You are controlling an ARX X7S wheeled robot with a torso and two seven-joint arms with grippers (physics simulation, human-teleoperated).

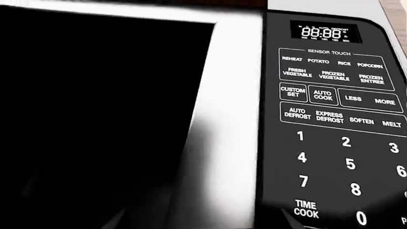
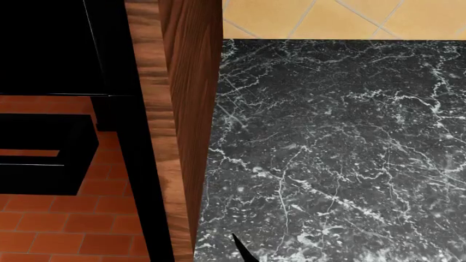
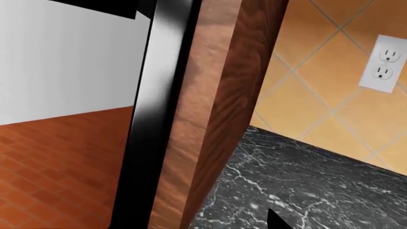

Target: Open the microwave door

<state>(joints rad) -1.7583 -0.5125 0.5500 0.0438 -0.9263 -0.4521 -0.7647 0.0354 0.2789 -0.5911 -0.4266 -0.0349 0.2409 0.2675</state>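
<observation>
The microwave fills the left wrist view from very close. Its door [image 1: 229, 95] has a silver frame around a dark window [image 1: 102, 119] and lies shut, flush with the black control panel [image 1: 337, 119]. No handle shows. My left gripper [image 1: 202, 221] hangs just in front of the door's silver edge; its fingertips [image 1: 289, 219] show faintly, wide apart, with nothing held. One dark fingertip [image 3: 275, 220] of my right gripper shows off-centre over the marble counter [image 3: 305, 191], holding nothing. The microwave does not show in the head view.
A tall wooden side panel [image 2: 193, 109] ends the black marble counter [image 2: 335, 142], and a black upright strip [image 2: 138, 164] stands beside it. Red brick floor [image 2: 65, 234] lies beyond. The tan tiled wall [image 3: 318, 86] has a white outlet [image 3: 385, 63].
</observation>
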